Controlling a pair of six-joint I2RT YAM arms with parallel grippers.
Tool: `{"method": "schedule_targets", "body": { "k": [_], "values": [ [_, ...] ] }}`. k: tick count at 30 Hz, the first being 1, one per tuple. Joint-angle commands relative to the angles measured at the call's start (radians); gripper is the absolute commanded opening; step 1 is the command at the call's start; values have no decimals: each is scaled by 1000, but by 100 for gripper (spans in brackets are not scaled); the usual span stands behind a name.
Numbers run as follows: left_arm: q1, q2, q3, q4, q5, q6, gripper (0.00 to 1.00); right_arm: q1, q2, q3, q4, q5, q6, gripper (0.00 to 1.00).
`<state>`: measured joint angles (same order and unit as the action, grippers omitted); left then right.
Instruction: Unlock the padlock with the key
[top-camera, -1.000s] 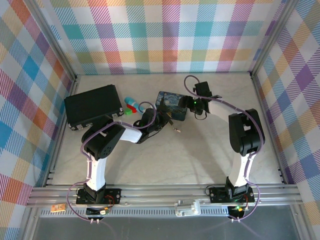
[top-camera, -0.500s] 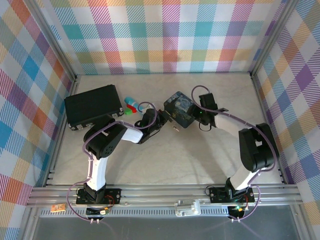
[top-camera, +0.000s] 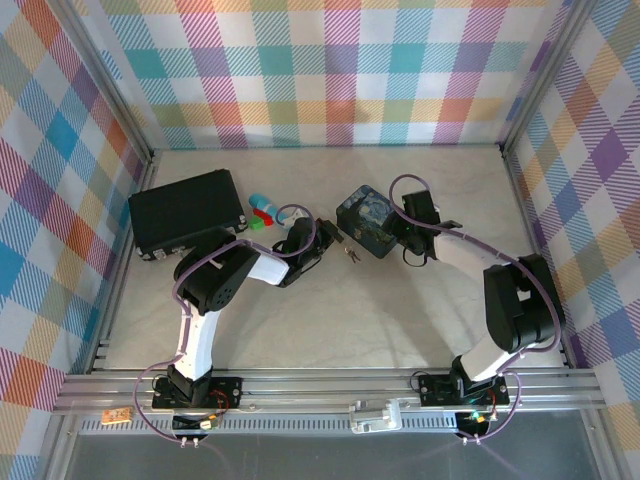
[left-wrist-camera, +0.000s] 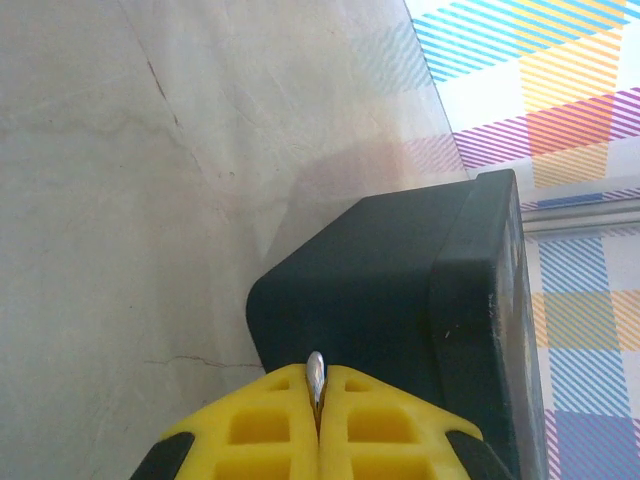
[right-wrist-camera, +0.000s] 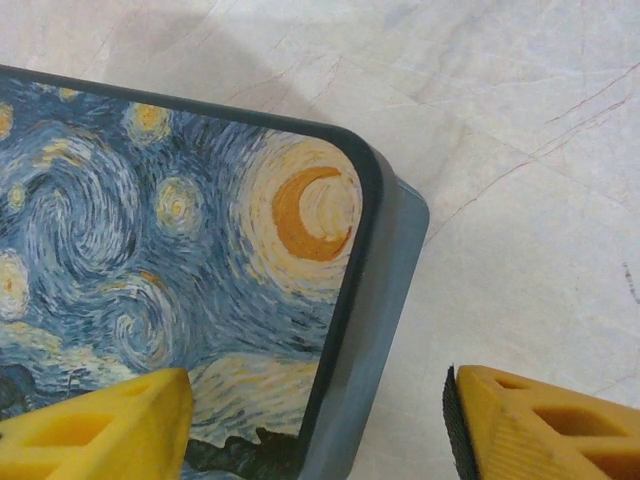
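L tool (left-wrist-camera: 320, 398) pinching key (left-wrist-camera: 316, 371); R tool (right-wrist-camera: 318, 425) wide astride tin (right-wrist-camera: 180, 230)

**Surface finishes.** You are looking at a table (left-wrist-camera: 110, 200) that is showing a pale, stone-like face, smooth and matt, with thin dark veins. The case (left-wrist-camera: 380, 290) is reading as black plastic, matt and faintly speckled. The key (left-wrist-camera: 316, 366) is glinting as bare polished metal. On the left gripper (left-wrist-camera: 319, 395) and right gripper (right-wrist-camera: 315, 425) you are seeing yellow matt plastic with moulded hollows. The tin (right-wrist-camera: 150, 230) is carrying a painted lid with a soft sheen, and its side is looking smooth, satin grey-blue. The walls (top-camera: 330, 70) are appearing checked, matt and cloth-like, and the rails (top-camera: 320, 385) as brushed metal.
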<state>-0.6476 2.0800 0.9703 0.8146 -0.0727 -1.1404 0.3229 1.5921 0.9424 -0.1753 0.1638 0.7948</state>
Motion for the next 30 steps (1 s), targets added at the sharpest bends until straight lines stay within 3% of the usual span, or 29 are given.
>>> {"method": "schedule_targets", "body": {
  "k": [1, 9, 13, 18, 24, 30],
  "values": [
    [-1, -84, -28, 33, 35, 15, 0, -9, -43, 37, -44, -43, -121, 76],
    [8, -251, -114, -88, 213, 92, 0, -7, -175, 21, -45, -318, -410, 99],
    [8, -355, -153, -240, 288, 163, 0, -4, -209, 29, -118, -379, -480, 99],
    [0, -474, -149, -580, 371, 314, 0, -4, -259, -13, -135, -410, -505, 99],
    [-59, -530, -97, -889, 316, 476, 0, -4, -270, -37, -141, -408, -494, 99],
    [-103, -446, -20, -978, 234, 528, 0, -5, -264, -38, -149, -326, -504, 99]
  ]
}}
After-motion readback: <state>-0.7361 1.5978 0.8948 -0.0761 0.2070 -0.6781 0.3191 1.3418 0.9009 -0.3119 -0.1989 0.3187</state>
